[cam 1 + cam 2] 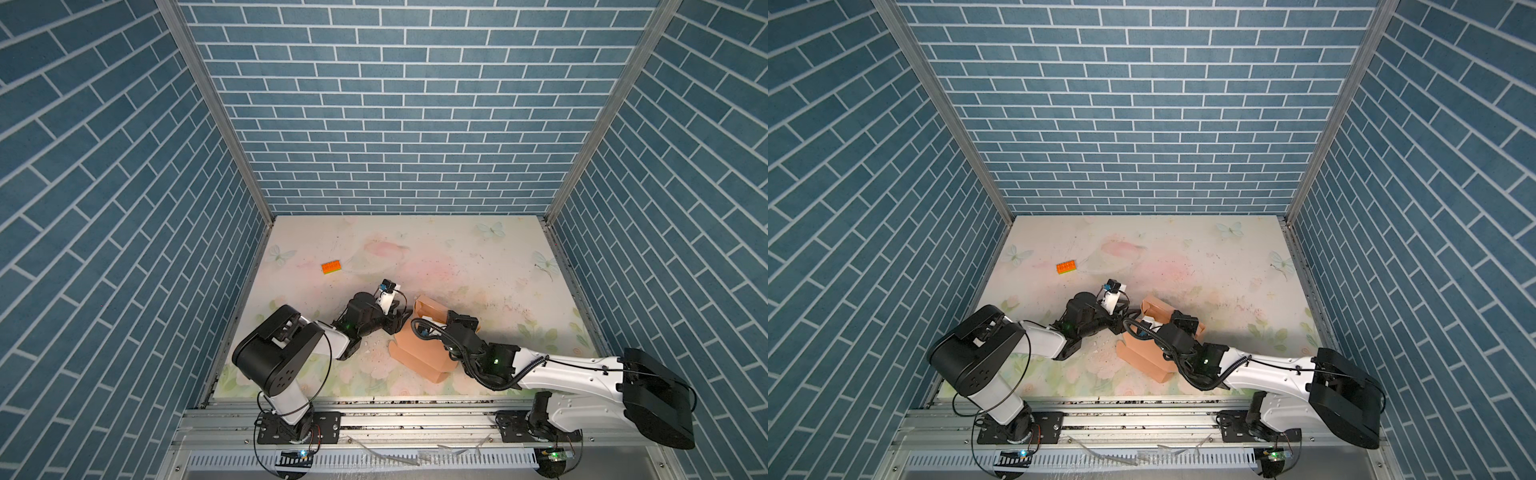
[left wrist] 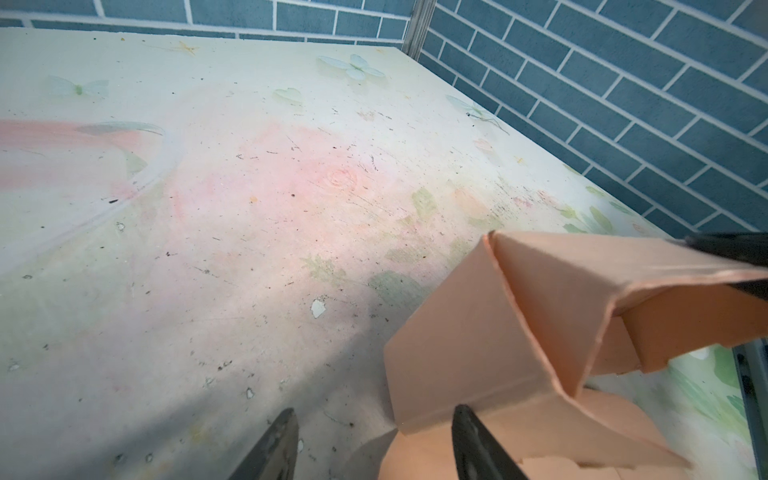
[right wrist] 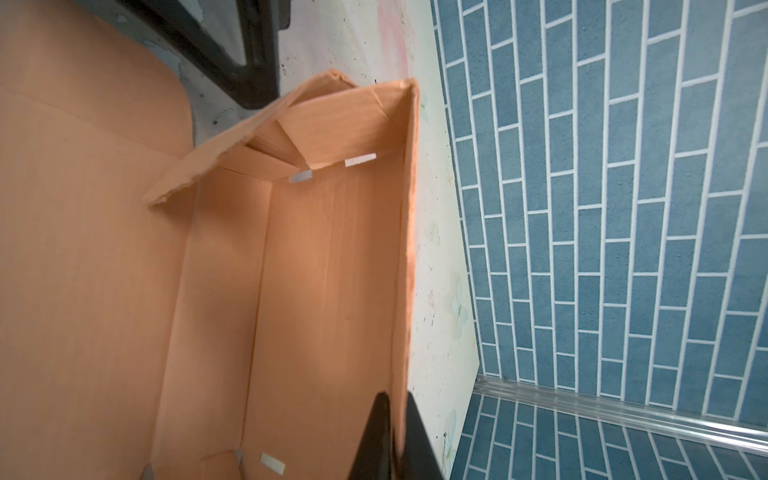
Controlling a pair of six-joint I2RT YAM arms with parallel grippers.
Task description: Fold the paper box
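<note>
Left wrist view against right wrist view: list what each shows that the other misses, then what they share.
Only the left wrist view: the outer faces of the paper box, and the left gripper, open beside it. Only the right wrist view: the box's inner floor with its white slots. Both: the box, pinched at one wall by the right gripper, the floral table and the blue brick wall.
</note>
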